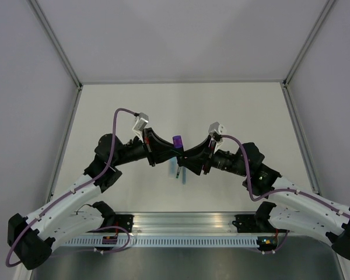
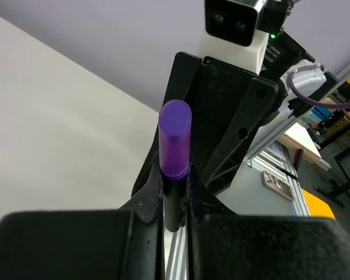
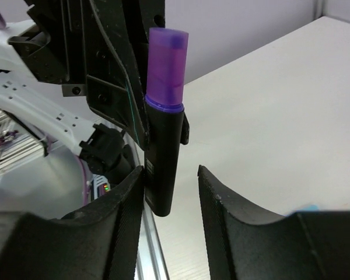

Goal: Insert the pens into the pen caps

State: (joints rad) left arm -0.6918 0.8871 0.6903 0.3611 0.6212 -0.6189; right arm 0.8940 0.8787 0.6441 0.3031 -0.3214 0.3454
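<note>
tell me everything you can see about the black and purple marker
The black-and-purple marker is stubby and looks like smooth plastic: a black barrel with a translucent purple cap seated on top. It stands about upright above the table, clamped at its barrel by the left claw. The right claw is open around its lower end, not gripping it.

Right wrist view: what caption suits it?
Purple-capped marker, held by the left gripper, with the right gripper open around it.
</note>
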